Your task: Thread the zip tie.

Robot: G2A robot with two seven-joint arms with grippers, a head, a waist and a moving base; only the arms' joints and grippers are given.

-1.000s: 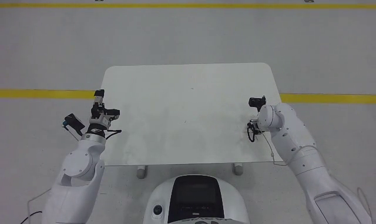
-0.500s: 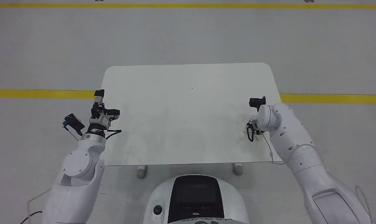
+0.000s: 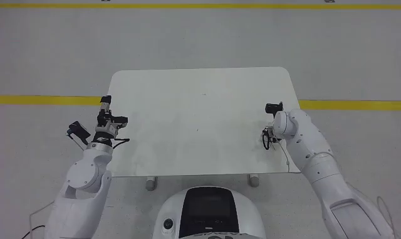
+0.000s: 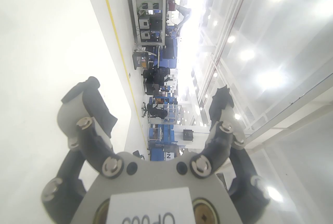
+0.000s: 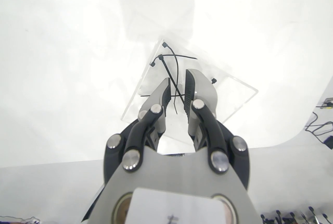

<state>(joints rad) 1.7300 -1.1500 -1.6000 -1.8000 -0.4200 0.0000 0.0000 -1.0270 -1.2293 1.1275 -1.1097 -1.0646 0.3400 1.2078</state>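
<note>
Two grippers, both with fingers apart, neither one gripping anything

Left gripper: parked at the left edge of the table and spread wide. From the top view it points away from the robot along that edge. Its wrist view has white tabletop beside one finger and the room beyond the other

Right gripper: near the table's right edge, toward the front corner, pointed down at the tabletop. Directly under it is a clear tray, a square transparent piece lying flat on the table

Zip ties: several black ones lie loose in the clear tray, crossing each other. Three heads sit at the end of the tray away from the wrist. A fourth head is just beside the outer face of one finger

Right fingers are only partly spread, leaving a narrow gap. Two tie tails cross in that gap between the ribbed pads. The pads aren't pinching them, since there's daylight on both sides. Can't tell if the fingertips touch the tray or hover just above it

Zip ties are too small to make out in the top view. Yellow line runs across the floor behind the table
</note>
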